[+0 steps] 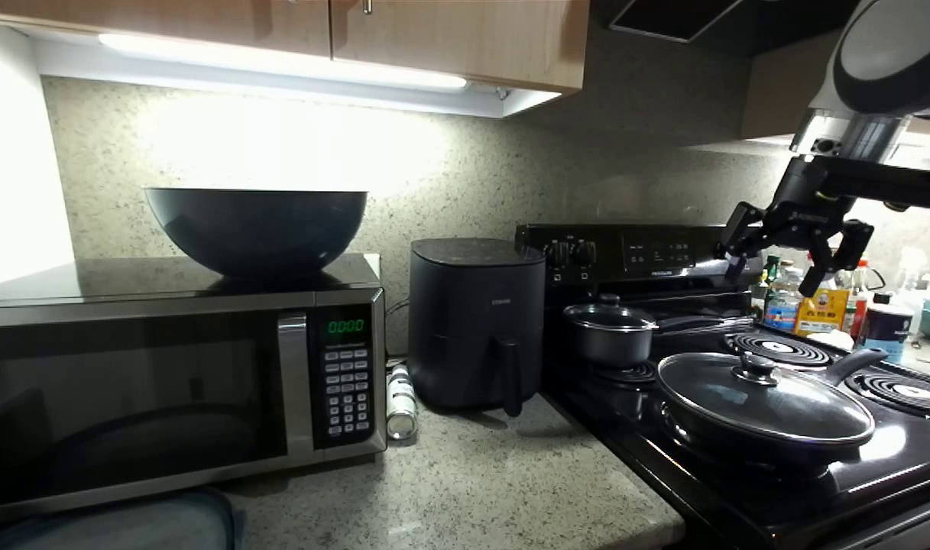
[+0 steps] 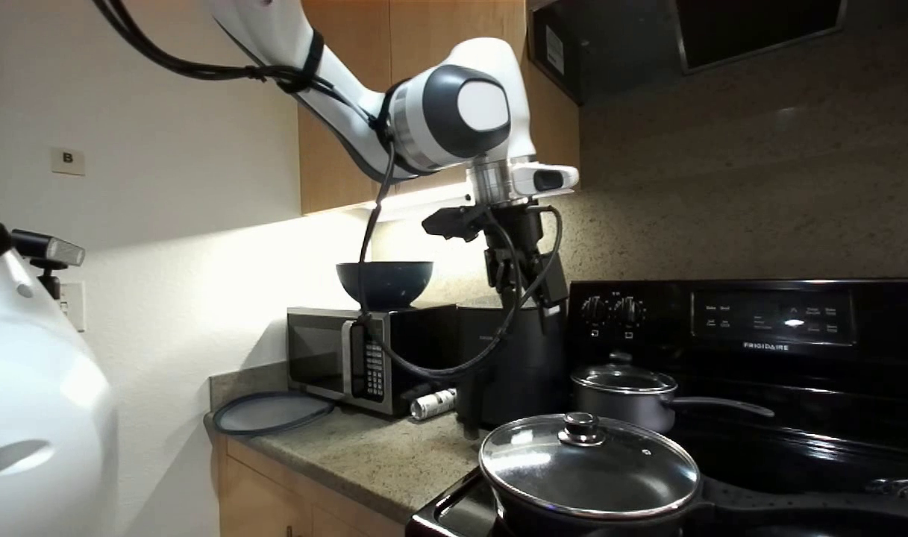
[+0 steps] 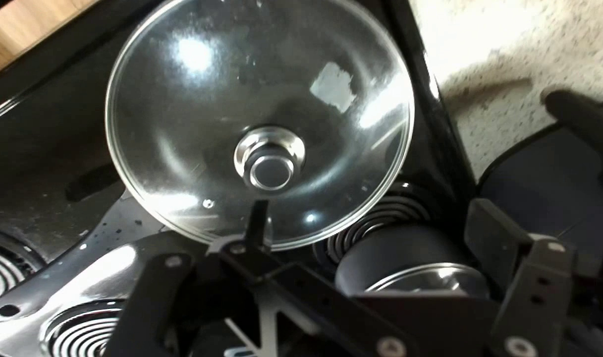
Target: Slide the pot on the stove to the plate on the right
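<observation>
Pot (image 1: 610,345) on stove (image 1: 892,467), below jaws and apart from them; jaws released, spread wide.

In an exterior view, a microwave (image 1: 128,389) is standing at the left, and a dark bowl (image 1: 258,229) is resting on top. To its right, a black air fryer (image 1: 465,328) is standing, and a patterned cylinder (image 1: 400,403) is lying between the two. At the right, a wide pan (image 1: 743,445) is sitting under its glass lid (image 1: 740,401); bottles (image 1: 784,315) and a yellow package (image 1: 821,310) are clustering farther back. Wooden cabinets (image 1: 457,42) are hanging above the microwave.
</observation>
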